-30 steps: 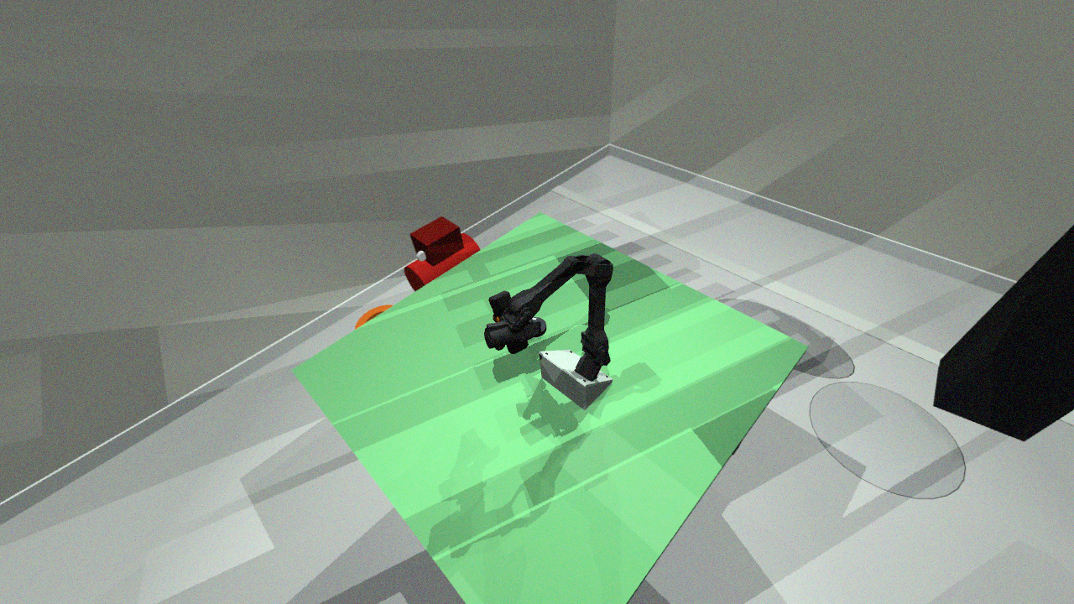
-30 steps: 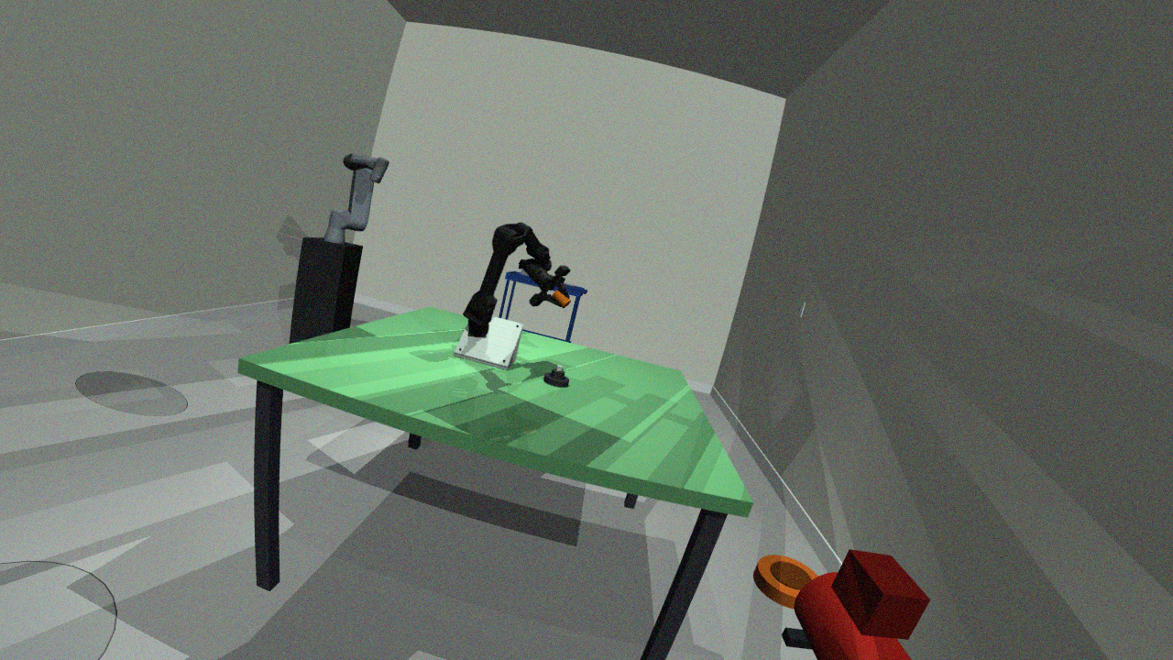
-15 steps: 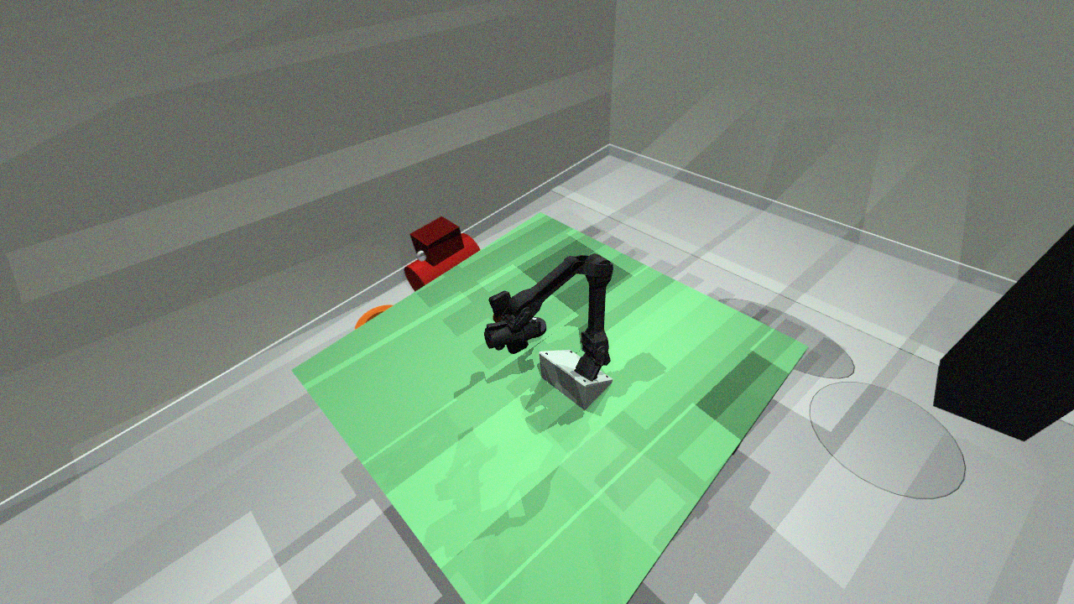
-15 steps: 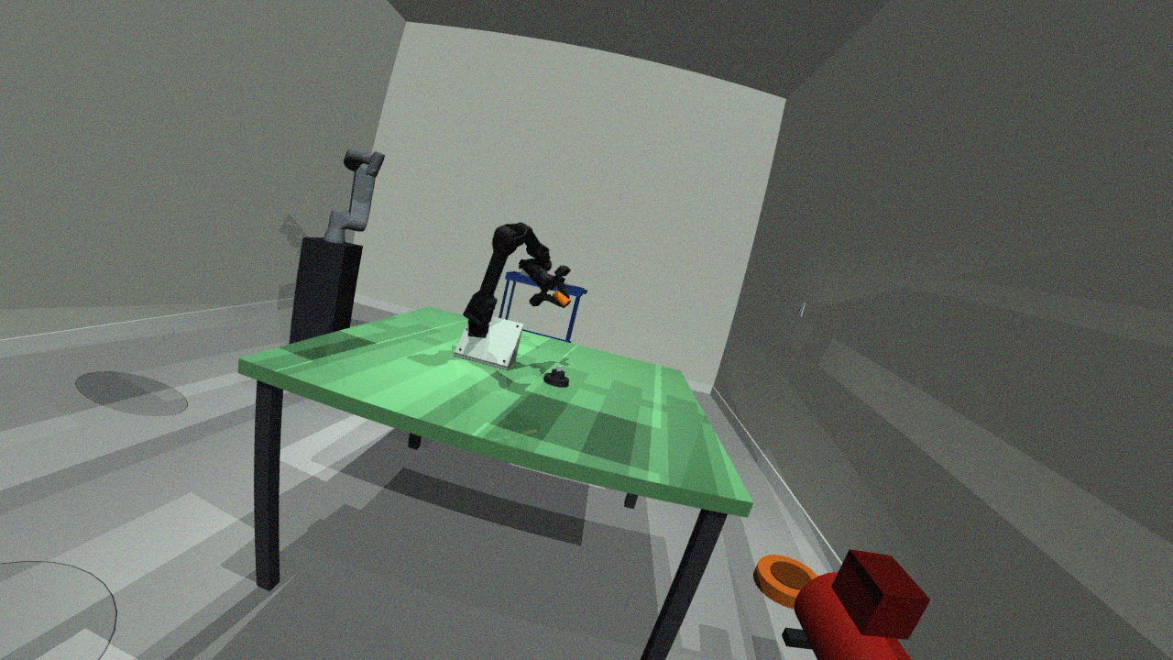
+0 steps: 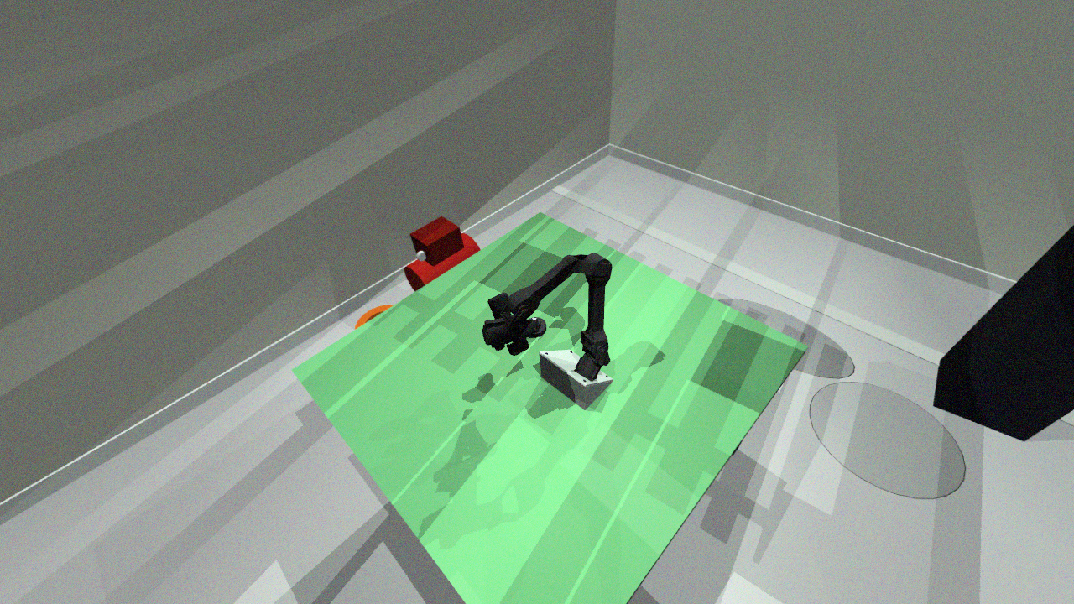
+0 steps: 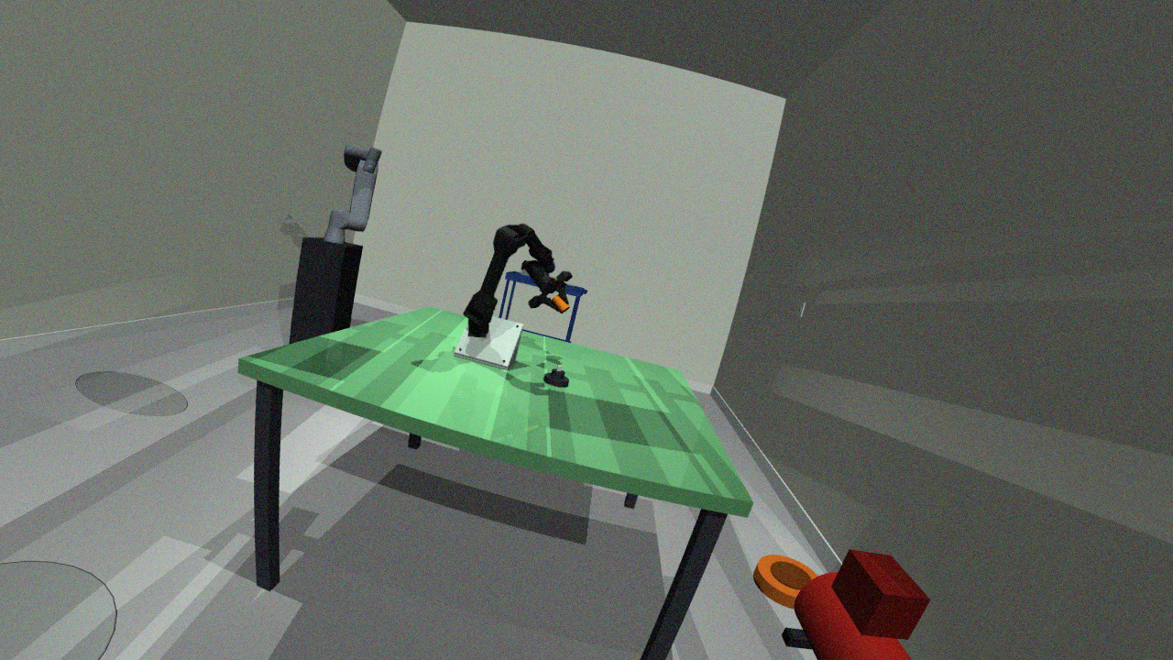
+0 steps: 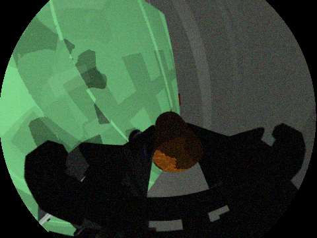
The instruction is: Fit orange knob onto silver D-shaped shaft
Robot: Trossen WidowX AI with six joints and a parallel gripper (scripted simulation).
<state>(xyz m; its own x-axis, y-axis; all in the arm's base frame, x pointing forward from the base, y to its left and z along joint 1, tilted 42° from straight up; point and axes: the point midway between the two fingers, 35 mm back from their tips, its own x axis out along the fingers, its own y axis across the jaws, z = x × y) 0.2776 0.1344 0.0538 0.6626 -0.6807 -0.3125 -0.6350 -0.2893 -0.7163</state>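
My gripper [image 6: 554, 292] [image 7: 170, 127] is shut on the orange knob [image 6: 561, 304] [image 7: 179, 153]. In the exterior view it is raised well above the green table, and the knob is tilted, its free end pointing down and to the right. The knob's hole does not show. The dark round pedestal [image 6: 555, 379] stands on the table below the gripper, with the small silver shaft [image 6: 558, 368] upright and bare. In the wrist view a bit of the pedestal [image 7: 135, 133] shows just behind the left finger. In the top view the gripper hides the knob. The shaft's flat side cannot be made out.
The arm stands on a white wedge-shaped base [image 5: 559, 373] [image 6: 504, 337] on the green table [image 5: 487, 518] [image 6: 467, 401]. Beyond the table are a red machine [image 5: 439, 270] [image 6: 849, 611], an orange ring [image 6: 764, 584], a black stand [image 5: 1006, 367] [image 6: 322, 287] with a grey arm, and a blue table.
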